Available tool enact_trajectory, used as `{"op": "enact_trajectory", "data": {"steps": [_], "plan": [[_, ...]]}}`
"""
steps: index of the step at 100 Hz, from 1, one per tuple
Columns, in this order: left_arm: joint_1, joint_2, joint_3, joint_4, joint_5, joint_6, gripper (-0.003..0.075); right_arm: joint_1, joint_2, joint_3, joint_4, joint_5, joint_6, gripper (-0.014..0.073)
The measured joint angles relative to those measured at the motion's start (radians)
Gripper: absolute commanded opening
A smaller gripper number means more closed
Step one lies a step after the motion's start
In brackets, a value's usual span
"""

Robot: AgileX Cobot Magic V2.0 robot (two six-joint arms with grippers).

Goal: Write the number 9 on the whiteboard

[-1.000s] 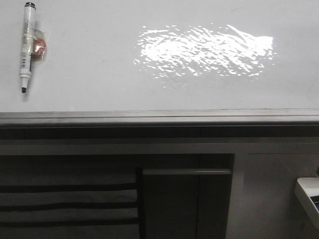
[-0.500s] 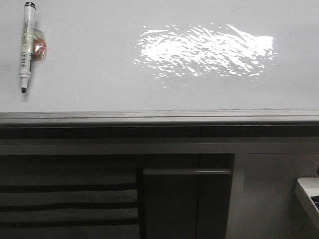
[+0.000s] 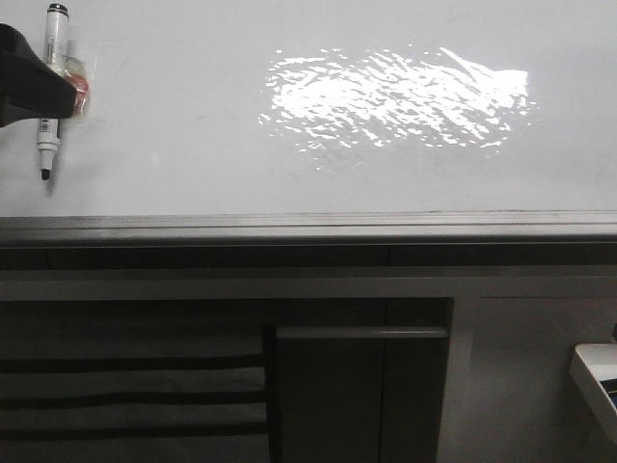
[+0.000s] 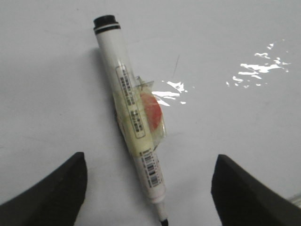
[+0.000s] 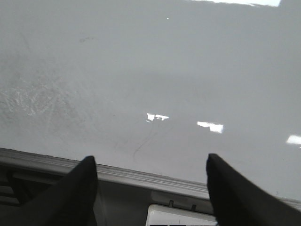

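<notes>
The whiteboard (image 3: 193, 145) is glossy white with a bright glare patch (image 3: 395, 96) and no number 9 on it. A white marker (image 3: 48, 92) with a black tip lies uncapped at its far left, a red disc (image 3: 82, 92) taped to its side. My left gripper (image 3: 29, 87) shows as a dark shape at the left edge, next to the marker. In the left wrist view the gripper (image 4: 150, 157) is open, one finger on each side of the marker (image 4: 127, 94), not touching it. My right gripper (image 5: 150, 160) is open and empty over the whiteboard's (image 5: 141, 70) near edge.
A grey metal strip (image 3: 308, 227) edges the board on my side; it also shows in the right wrist view (image 5: 131, 176). Dark grey cabinet panels (image 3: 357, 386) lie below it. A white box-like object (image 3: 598, 381) sits at the lower right.
My left gripper has come into the front view from the left edge and now stands by the marker. The marker has not moved.
</notes>
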Motion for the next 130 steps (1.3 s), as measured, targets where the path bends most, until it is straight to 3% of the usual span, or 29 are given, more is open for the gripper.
{"op": "enact_trajectory", "data": {"steps": [41,65,82,103,130], "plan": [[0.000,0.166,-0.005,0.002,-0.204,0.002,0.0247,0.000,0.000,0.000,0.000,0.001,0.000,0.0437],[0.000,0.170,-0.006,0.004,-0.207,0.002,0.0070,0.000,0.000,0.000,0.000,0.001,0.000,0.0437],[0.000,0.152,-0.006,0.004,-0.168,0.002,-0.0015,0.000,0.000,0.000,0.000,0.001,0.000,0.0437],[0.000,0.055,-0.027,0.015,0.027,0.002,-0.0020,0.000,0.002,-0.024,0.044,0.040,0.000,0.0437],[-0.032,-0.050,-0.248,0.109,0.638,0.039,-0.0020,0.000,0.138,-0.210,0.079,0.298,-0.002,0.0437]]}}
